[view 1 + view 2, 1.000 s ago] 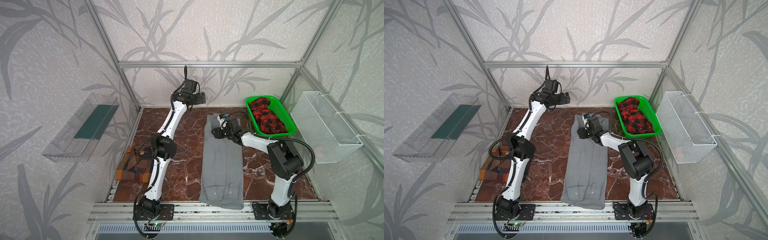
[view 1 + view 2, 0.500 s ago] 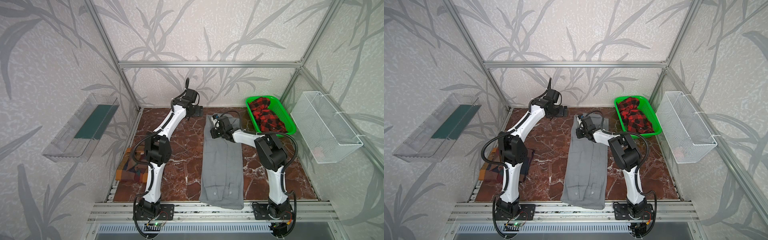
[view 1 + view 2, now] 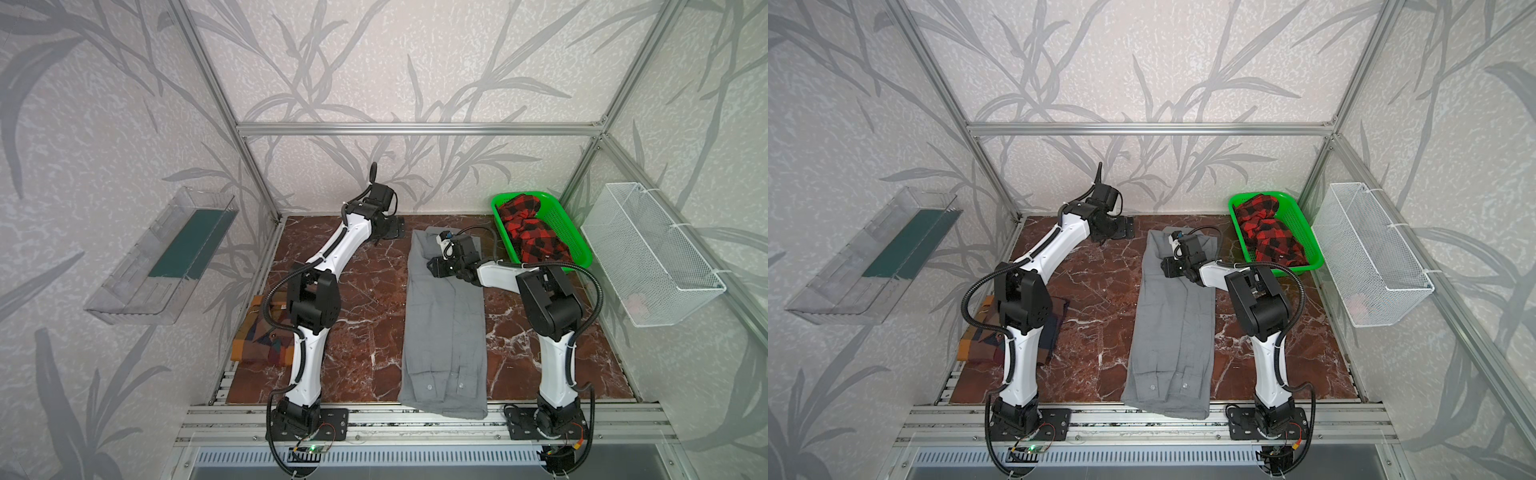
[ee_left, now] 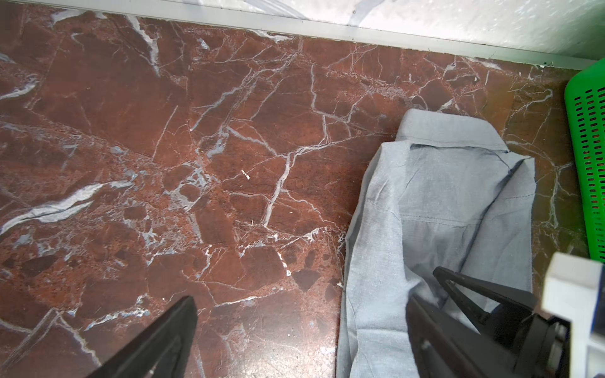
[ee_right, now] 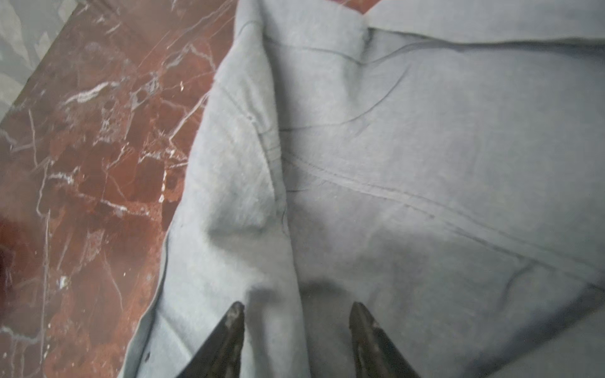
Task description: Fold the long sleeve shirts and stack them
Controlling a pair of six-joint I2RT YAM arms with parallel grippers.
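Note:
A grey long sleeve shirt (image 3: pixel 444 332) (image 3: pixel 1173 328) lies folded into a long strip down the middle of the marble table, collar at the far end and buttoned cuffs over the front edge. My right gripper (image 3: pixel 432 266) (image 5: pixel 296 311) is low over the shirt just below the collar, open, with a ridge of grey cloth (image 5: pixel 409 163) between its tips. My left gripper (image 3: pixel 392 228) (image 4: pixel 299 304) is wide open over bare marble, just left of the collar (image 4: pixel 442 137). The orange, brown and navy checked shirt (image 3: pixel 259 336) (image 3: pixel 980 336) lies folded at the front left, partly behind the left arm.
A green basket (image 3: pixel 577 245) (image 4: pixel 586 163) at the back right holds a red and black plaid garment (image 3: pixel 532 232). A white wire basket (image 3: pixel 652 257) hangs on the right wall. A clear tray (image 3: pixel 166 257) hangs on the left wall. The back wall rail runs close behind the collar.
My left gripper has come down from the back wall to hover above the table beside the collar. My right gripper has come lower over the shirt, and its elbow has swung inward.

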